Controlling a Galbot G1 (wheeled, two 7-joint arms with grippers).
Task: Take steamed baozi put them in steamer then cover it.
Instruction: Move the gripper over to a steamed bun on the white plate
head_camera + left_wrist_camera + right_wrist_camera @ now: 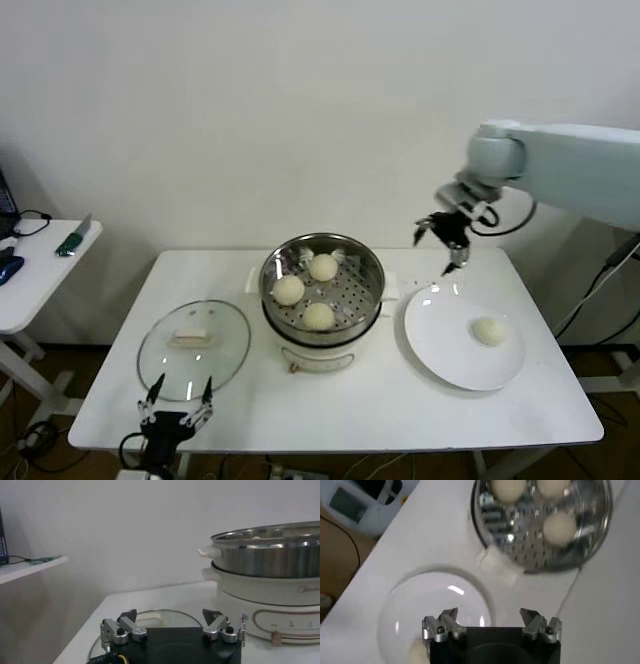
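Open right hand [447, 243] hovers above the plate [440, 345]; one baozi [489, 331] lies below, steamer [370, 268] beside. Open left hand [176, 412] waits near the cover [228, 345].

From the left wrist, the steamer [272, 555] runs off the edge and the cover [165, 617] hides behind the left fingers [122, 630]. From the right wrist, the right fingers [440, 627] partly hide one baozi [417, 652].

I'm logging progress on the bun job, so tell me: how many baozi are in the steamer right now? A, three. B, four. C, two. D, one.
A: the head view shows three baozi lying in the steamer, while one baozi is on the plate beside it.
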